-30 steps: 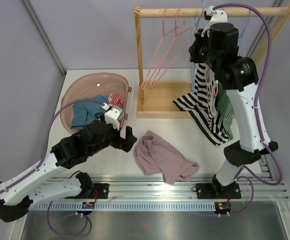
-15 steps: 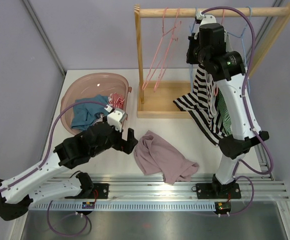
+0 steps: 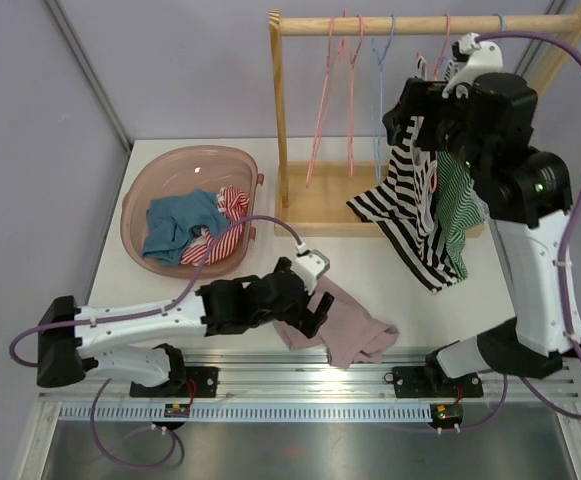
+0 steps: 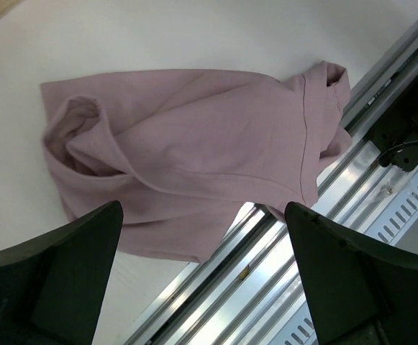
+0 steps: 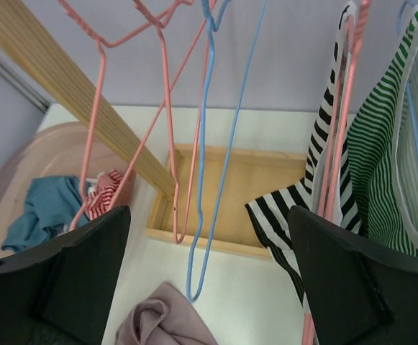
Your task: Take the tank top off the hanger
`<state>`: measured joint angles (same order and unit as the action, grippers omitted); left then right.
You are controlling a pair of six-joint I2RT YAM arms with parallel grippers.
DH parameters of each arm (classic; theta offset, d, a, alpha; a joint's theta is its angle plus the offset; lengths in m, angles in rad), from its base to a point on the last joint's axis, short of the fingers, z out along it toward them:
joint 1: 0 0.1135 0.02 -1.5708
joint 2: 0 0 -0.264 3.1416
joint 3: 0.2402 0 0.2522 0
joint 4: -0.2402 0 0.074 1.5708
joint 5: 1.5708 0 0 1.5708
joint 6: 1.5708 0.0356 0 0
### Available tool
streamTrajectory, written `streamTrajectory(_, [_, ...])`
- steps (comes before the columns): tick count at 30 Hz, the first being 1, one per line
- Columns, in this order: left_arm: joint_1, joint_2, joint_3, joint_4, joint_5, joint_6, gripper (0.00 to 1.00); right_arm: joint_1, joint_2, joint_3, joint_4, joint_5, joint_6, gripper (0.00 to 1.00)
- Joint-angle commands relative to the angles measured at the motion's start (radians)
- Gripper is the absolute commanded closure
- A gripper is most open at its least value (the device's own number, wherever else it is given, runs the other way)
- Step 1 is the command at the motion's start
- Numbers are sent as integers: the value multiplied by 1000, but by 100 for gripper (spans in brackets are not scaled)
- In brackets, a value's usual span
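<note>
Rt gripper (image 5: 209, 210) hangs wide open and empty just under the wooden rack (image 3: 300, 22) rail, beside the black-white striped tank top (image 3: 410, 215) on its pink hanger (image 5: 342, 136). I'd pinch one strap near the hanger shoulder & slide it off slowly (green striped top (image 5: 381, 144) hangs right against it, easy snag). Lt gripper (image 4: 203, 206), also spread open w/ nothing in it, hovers over a pink top (image 4: 194, 136) in front of the rack; rt wrist cam shows strap vs hanger wire, the top cam shows the whole garment's drape.
</note>
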<state>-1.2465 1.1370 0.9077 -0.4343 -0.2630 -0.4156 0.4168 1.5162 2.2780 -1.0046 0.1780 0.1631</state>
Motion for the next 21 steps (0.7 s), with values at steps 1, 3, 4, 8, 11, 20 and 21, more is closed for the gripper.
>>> streamTrajectory(1, [-42,114,63,124,-35,17,1,-3,-175,-128,76,-46,26,1])
streamTrajectory(3, [-57,212,104,117,-22,21,1,-3,-250,-251,106,-83,55,1])
streamTrajectory(4, [-62,242,120,112,-21,21,1,-3,-325,-291,135,-98,61,0])
streamTrajectory(8, [-82,380,155,112,1,17,1,-1,-479,-458,176,-204,82,1])
streamTrajectory(11, [-87,472,160,129,1,2,1,-3,-573,-555,210,-307,87,0])
streamTrajectory(20, [-91,644,117,209,51,-20,20,-3,-714,-666,239,-459,104,1])
streamTrajectory(21, [-91,650,112,212,65,-20,31,-3,-740,-686,250,-459,104,0])
